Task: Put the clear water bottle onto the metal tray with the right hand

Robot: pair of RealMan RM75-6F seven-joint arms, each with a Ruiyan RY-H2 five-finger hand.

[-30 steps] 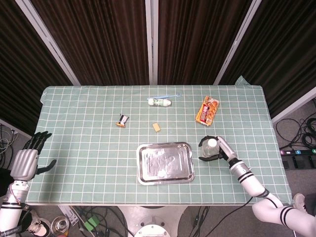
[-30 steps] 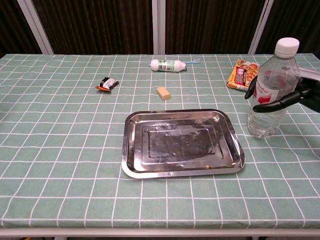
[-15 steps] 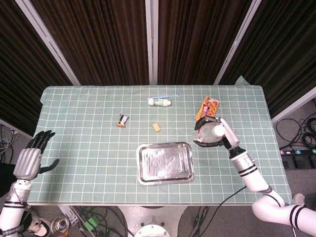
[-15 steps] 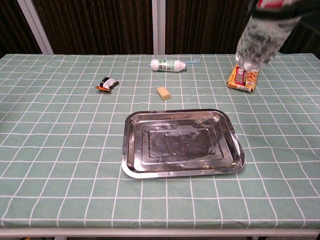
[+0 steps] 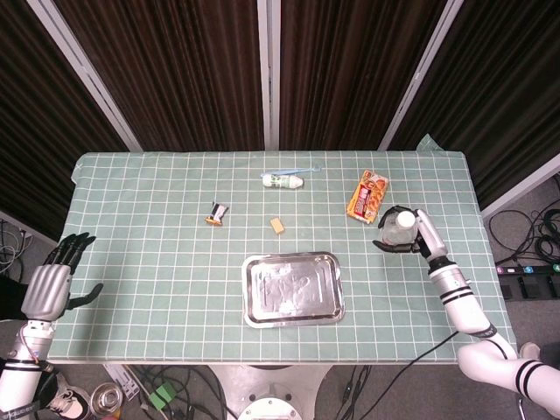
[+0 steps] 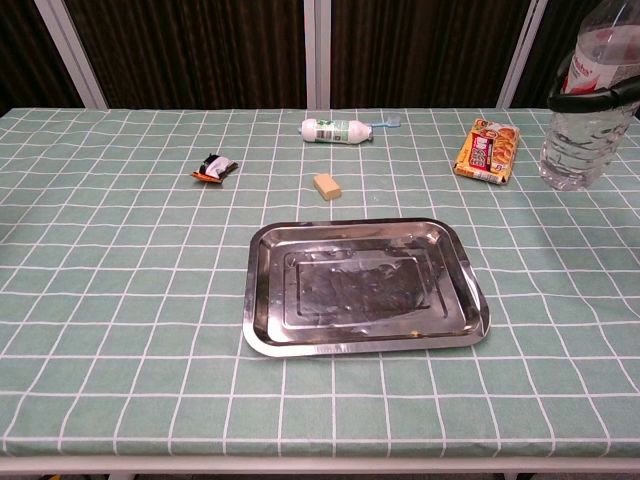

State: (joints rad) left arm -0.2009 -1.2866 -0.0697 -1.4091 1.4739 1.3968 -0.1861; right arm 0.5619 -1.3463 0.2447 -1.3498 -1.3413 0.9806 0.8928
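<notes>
While the metal tray [image 5: 293,289] lies flat near the front edge of the surface [image 5: 157,262] with nothing in it, the right hand [image 5: 411,234] grasps the clear water bottle [image 5: 398,228] off to the tray's right and further back, well apart from its rim. In the chest view the bottle [image 6: 585,100] stands upright with dark fingers [image 6: 598,96] wrapped around its upper body, its base lifted off the checked cloth. It hangs just to the right of the orange snack packet [image 5: 369,194], which lies behind the tray's right corner.

Behind the tray, a small tan block [image 5: 278,226] sits nearest. A dark wrapped sweet [image 5: 216,213] lies behind the tray and to the left. A white tube [image 5: 284,180] lies on its side further back, with a pale blue toothbrush [image 5: 296,170] just behind it.

Far to the tray's left, beyond the surface's edge, the left hand [image 5: 48,284] hangs released, fingers apart and holding nothing.
</notes>
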